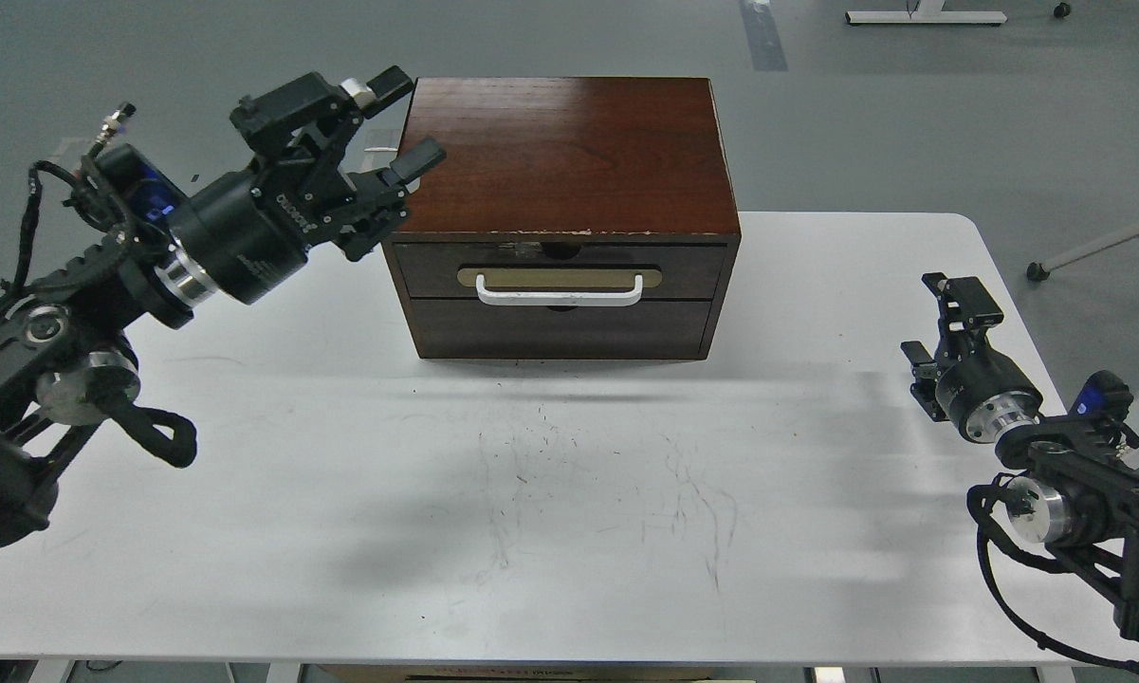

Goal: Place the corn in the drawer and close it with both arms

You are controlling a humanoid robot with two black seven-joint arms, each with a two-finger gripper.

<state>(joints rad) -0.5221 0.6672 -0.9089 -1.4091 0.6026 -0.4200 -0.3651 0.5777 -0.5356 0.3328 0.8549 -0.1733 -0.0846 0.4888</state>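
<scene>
1. Left arm (104, 285) comes in from the left edge and reaches up and to the right, raised above the desk (341, 531).
2. Left gripper (394, 128) sits at the upper left corner of the wooden box (569, 142). Its jaws are spread wide; one finger lies near the box's back left corner, the other overlaps the left edge of the lid. Nothing is held between them. I cannot tell whether either finger actually touches the wood.
3. The box is dark reddish-brown and stands on the far middle of the white desk, front facing me. The front top edge shows pale chips.
4. Drawer (560, 268) is the upper of the two fronts. It looks pushed in, flush with the box face. A white bar handle (560, 292) sits on a beige oval plate (560, 276) across its middle. The plain panel (560, 327) below has no handle.
5. Corn: not visible anywhere in this view, on the desk or in either gripper.
6. Middle of the desk carries fine dark scratch marks (607, 493).
7. Right arm (1081, 474) enters from the lower right corner and stays low over the desk's right edge.
8. Right gripper (944, 327) is well apart from the box, pointing up and away. It is seen dark and partly end-on; I cannot tell how far its jaws are parted. Nothing visible in it.
</scene>
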